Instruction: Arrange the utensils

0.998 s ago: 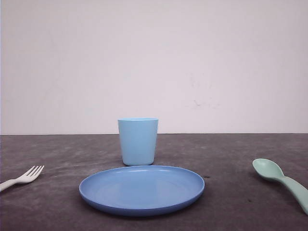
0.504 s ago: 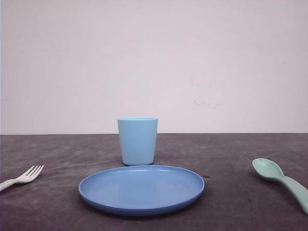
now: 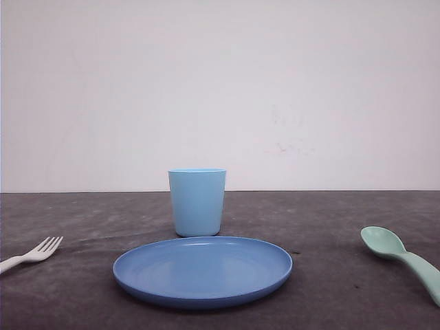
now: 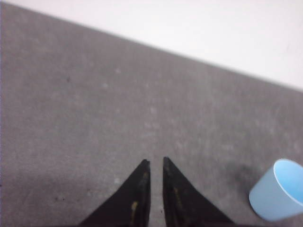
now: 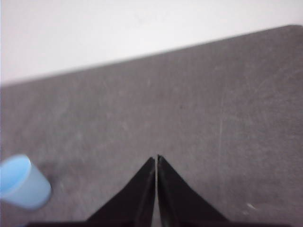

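Observation:
The white fork (image 3: 31, 255) lies on the dark table at the front view's left edge, tines pointing toward the middle. At the right edge lies the mint-green spoon (image 3: 402, 258), bowl up and handle running off toward the front corner. My left gripper (image 4: 155, 161) hovers over bare table, its fingers only a narrow slit apart with nothing between them. My right gripper (image 5: 156, 157) is shut and empty, also over bare table. Neither gripper is near a utensil.
A blue round plate (image 3: 202, 269) sits in the middle front, with a light blue cup (image 3: 197, 201) upright just behind it. The cup (image 4: 278, 191) appears in the left wrist view, and the cup (image 5: 21, 182) also in the right wrist view. A white wall backs the table.

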Robot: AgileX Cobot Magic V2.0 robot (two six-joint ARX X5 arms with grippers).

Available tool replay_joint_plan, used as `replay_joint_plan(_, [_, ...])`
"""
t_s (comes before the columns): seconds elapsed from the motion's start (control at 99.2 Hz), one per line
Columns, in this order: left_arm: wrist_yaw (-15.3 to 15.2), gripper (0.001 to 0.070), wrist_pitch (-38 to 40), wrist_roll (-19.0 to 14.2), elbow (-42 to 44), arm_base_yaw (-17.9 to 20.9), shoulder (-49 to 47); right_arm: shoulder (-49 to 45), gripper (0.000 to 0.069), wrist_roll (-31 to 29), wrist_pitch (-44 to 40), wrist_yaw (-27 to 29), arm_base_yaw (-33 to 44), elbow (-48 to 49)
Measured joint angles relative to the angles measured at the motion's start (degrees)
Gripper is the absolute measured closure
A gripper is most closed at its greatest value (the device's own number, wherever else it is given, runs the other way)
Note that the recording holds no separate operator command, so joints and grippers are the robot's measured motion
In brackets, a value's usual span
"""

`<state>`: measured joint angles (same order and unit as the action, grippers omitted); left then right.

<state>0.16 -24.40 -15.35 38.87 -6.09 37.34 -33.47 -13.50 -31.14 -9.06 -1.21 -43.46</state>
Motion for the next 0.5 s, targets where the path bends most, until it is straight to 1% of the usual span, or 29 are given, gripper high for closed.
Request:
replay_joint_plan(0.081, [0.2,0.0682,-2.3,1.0,2.4,-1.0,4.4,-3.5,0.0681,2.4,-2.8,-0.1,-1.4,-2.0])
replay_joint_plan(0.121, [0.7,0.066,-3.0,1.2,2.6,-1.5,5.9,-5.0,0.0655,3.1,-3.9,-0.4,-2.1,-2.2])
replay_joint_plan(0.161, [1.6,0.061,-4.0,1.2,2.6,-1.9,7.1,-6.1,0.0587,3.6,-4.8,-1.0,-2.7,-2.2])
replay_joint_plan(0.242, [3.5,0.0461,-5.7,1.5,2.6,-2.9,9.0,-7.3,0.0409,3.9,-5.7,-1.6,-3.8,-2.2])
replay_joint_plan(0.292, [4.3,0.0404,-6.4,1.8,2.6,-3.7,10.0,-7.5,0.0346,4.1,-5.7,-1.7,-4.5,-2.2])
replay_joint_plan(0.373, [4.4,0.0376,-8.0,1.8,2.6,-5.4,11.6,-7.6,0.0306,4.2,-5.7,-1.7,-5.5,-2.2])
replay_joint_plan(0.504, [4.4,0.0367,-11.0,1.1,2.6,-8.5,14.8,-7.6,0.0291,4.3,-5.7,-1.7,-6.4,-2.2])
